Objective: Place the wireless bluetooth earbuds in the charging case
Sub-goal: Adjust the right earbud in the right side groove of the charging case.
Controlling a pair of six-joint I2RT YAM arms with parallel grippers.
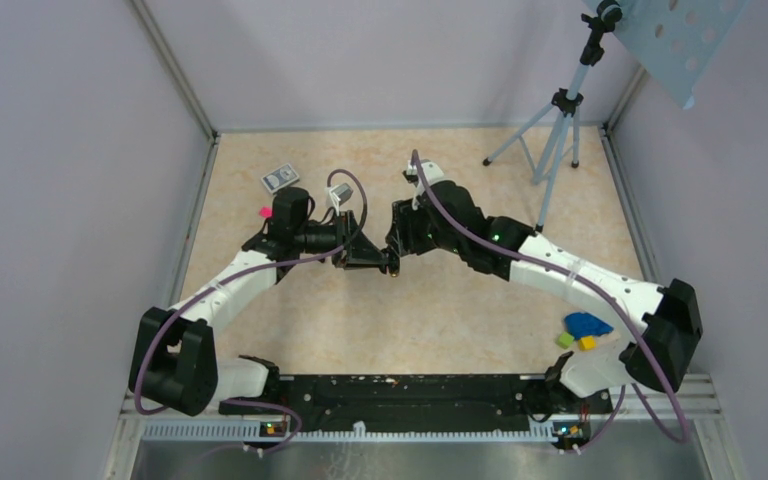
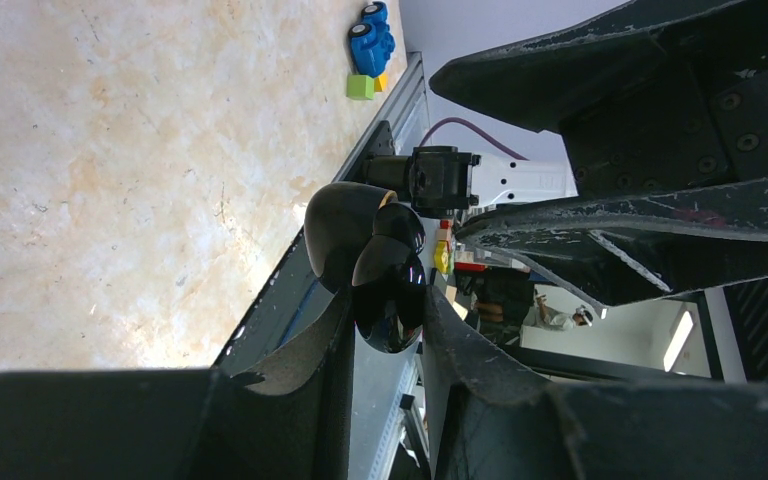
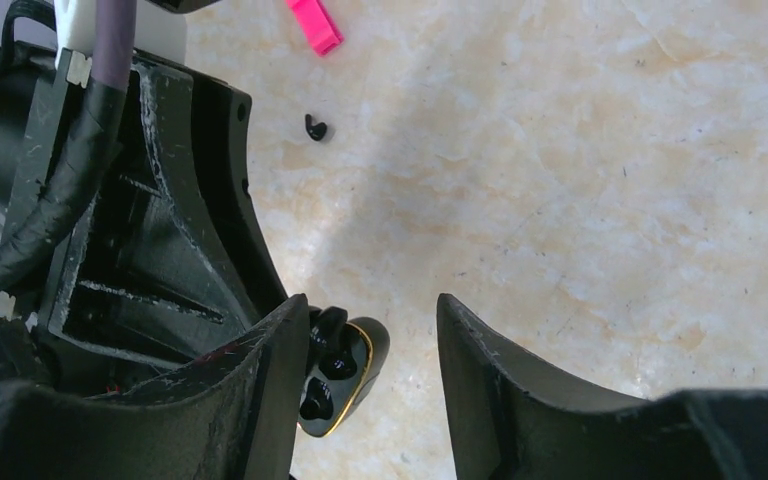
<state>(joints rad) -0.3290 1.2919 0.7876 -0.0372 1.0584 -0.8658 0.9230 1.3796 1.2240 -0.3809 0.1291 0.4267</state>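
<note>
Left jaws pinch the open charging case, probable earbud lying apart.

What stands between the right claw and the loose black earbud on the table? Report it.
Nothing visible. The small black earbud lies on the marbled beige tabletop ahead of the open right claw. The left claw, gripping the glossy black open charging case, sits beside that path, not across it.

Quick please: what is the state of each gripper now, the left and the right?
Left gripper: closed on the black charging case, whose lid is open.
Right gripper: open, nothing between its fingers.
</note>
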